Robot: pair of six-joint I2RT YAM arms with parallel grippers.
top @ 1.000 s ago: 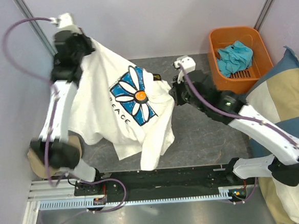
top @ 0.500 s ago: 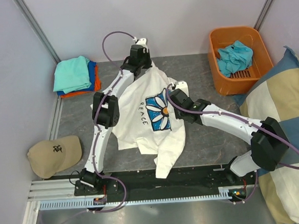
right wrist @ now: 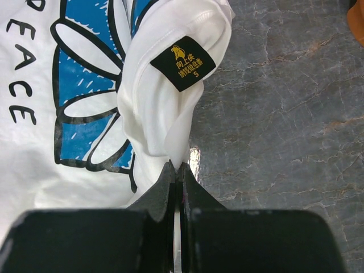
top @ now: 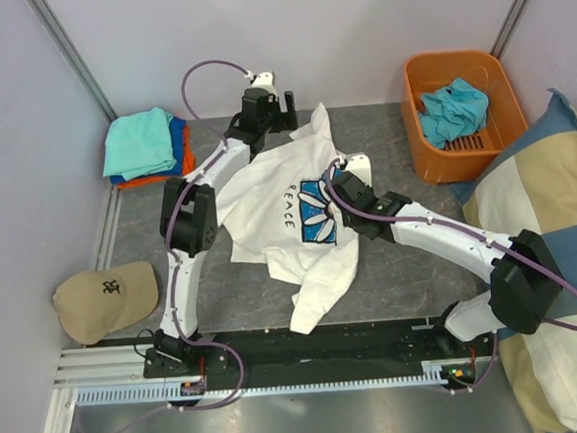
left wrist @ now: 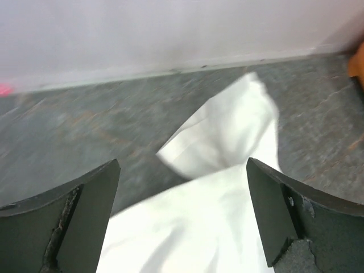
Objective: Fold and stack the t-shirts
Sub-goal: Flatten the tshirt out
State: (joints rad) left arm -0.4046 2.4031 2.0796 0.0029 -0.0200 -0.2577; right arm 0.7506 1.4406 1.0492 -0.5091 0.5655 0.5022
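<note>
- Two changes from above: left gripper (top: pixel 283 110) has just sprung apart, dropping the tee (top: pixel 269 218) flat mid-table; right gripper (top: pixel 340 173) stays clamped on its edge. Spreading looks nearly done.
- Left wrist: jaws wide, cloth loose below, wall (left wrist: pixel 170 34) close ahead.
- Right wrist: fingers pinched on fabric by the label (right wrist: pixel 183 60); bare table (right wrist: pixel 273 114) rightward gives room.

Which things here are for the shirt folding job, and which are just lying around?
For the job: white t-shirt; folded stack of teal, blue and orange t-shirts; crumpled teal t-shirt in the orange basket.

Just lying about: tan cap; checked cushion; the orange basket itself.
</note>
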